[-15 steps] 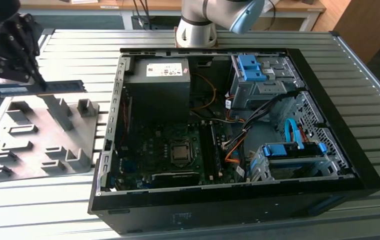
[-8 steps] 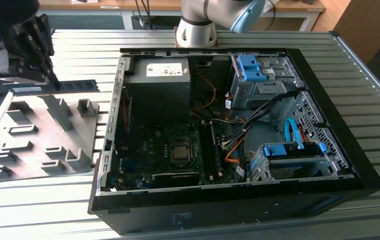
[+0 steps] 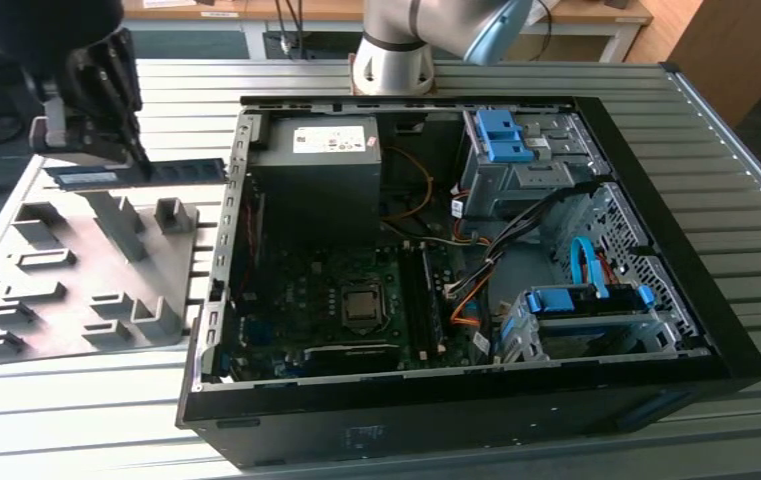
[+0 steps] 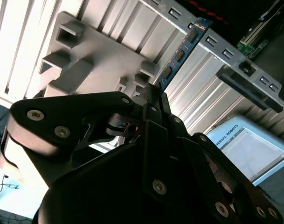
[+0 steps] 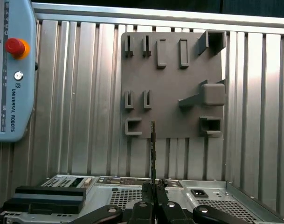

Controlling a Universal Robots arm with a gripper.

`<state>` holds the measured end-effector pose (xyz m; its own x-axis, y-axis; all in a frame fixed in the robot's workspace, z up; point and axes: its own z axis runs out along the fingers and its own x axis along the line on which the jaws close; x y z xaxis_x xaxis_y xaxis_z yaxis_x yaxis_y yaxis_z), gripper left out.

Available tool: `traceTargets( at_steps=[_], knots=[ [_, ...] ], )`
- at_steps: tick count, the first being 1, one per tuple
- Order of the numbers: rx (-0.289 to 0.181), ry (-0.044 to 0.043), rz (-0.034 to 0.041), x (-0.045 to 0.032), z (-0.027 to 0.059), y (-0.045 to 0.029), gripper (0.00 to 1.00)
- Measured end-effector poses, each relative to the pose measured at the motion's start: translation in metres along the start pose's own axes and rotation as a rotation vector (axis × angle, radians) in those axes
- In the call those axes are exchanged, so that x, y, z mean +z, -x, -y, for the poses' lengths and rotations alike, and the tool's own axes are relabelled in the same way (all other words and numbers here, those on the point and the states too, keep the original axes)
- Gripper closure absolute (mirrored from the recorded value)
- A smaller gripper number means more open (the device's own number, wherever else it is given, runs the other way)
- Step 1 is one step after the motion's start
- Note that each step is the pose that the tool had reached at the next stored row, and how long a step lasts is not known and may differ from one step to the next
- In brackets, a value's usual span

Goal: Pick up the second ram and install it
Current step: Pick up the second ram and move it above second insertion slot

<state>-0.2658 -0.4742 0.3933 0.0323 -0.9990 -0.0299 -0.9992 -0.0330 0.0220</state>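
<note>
The ribbed metal desk carries an open computer case, with a grey holder plate beside it on the exterior view's left. Above that plate the tool is clamped on the second ram, which hangs roughly level in the air with one end near the case's side wall.

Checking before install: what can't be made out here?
- second ram: chip faces edge-on in the first wrist view.
- Its contact edge: too small in the exterior view.
- Grip spot: covered by the gripper body in the second wrist view.
- Memory slots in the computer case: too dark in the exterior view.
</note>
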Motion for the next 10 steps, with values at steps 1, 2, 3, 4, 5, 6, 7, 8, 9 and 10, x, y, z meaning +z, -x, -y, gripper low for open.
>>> traceTargets(
  at_steps=[1,2,3,4,5,6,7,8,9,10],
  knots=[
    [0.000,0.0001,0.0000,-0.0001,0.0031,-0.0001,0.86],
    [0.000,0.0003,0.0000,-0.0002,0.0063,-0.0002,0.86],
    [0.000,0.0007,-0.0001,-0.0003,0.0096,-0.0003,0.86],
    [0.000,0.0008,0.0000,-0.0003,0.0128,-0.0003,0.86],
    [0.000,0.0009,0.0001,-0.0004,0.0160,-0.0004,0.86],
    [0.000,0.0011,0.0001,-0.0004,0.0194,-0.0005,0.86],
    [0.000,0.0013,0.0000,-0.0005,0.0225,-0.0006,0.86],
    [0.000,0.0013,0.0000,-0.0006,0.0254,-0.0007,0.86],
    [0.000,0.0015,0.0001,-0.0006,0.0283,-0.0008,0.86],
    [0.000,0.0016,0.0001,-0.0007,0.0311,-0.0009,0.86]
  ],
)
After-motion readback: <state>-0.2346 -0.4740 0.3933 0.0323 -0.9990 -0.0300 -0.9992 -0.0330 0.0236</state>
